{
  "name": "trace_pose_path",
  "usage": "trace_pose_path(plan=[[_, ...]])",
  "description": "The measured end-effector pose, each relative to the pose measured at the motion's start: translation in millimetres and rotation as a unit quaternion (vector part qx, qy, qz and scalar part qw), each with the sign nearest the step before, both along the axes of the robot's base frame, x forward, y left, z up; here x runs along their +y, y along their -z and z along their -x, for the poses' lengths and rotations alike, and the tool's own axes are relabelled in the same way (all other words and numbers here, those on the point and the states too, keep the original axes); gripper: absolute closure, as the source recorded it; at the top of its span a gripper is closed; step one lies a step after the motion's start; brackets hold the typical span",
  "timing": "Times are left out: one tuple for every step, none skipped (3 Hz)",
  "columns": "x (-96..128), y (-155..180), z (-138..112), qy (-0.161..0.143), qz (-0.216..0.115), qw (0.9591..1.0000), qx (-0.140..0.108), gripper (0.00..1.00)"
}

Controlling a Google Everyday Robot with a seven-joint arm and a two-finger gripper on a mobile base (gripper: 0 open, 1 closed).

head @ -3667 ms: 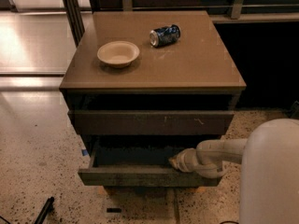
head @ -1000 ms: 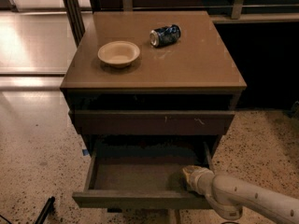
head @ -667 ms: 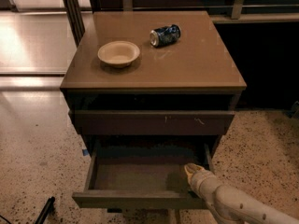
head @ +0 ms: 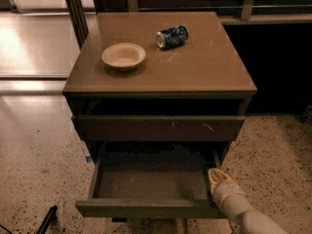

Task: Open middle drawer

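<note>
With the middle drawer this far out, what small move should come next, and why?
Probably ease the gripper up and away from the middle drawer. The drawer stands well out from the cabinet with its bare tray floor exposed, and the gripper sits at its right front corner, so the opening looks done and further pulling seems unnecessary.

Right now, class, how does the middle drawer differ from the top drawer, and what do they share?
The middle drawer is pulled out, showing its tray; the top drawer is pushed in. The top drawer's front carries pale scratches; none show on the middle drawer's. The pincer sits by the middle drawer's right front corner, away from the top drawer. Both are dark brown, without handles.
</note>
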State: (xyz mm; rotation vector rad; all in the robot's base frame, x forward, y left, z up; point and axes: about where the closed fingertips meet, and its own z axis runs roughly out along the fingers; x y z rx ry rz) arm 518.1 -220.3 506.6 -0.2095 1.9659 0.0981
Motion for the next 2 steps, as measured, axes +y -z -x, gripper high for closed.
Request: trace_pose_path(plan=[[-0.2, 0.4, 0.1, 0.0, 0.0, 1.0, 0.0, 0.58], [-0.2, 0.4, 0.1, 0.0, 0.0, 1.0, 0.0, 0.35]])
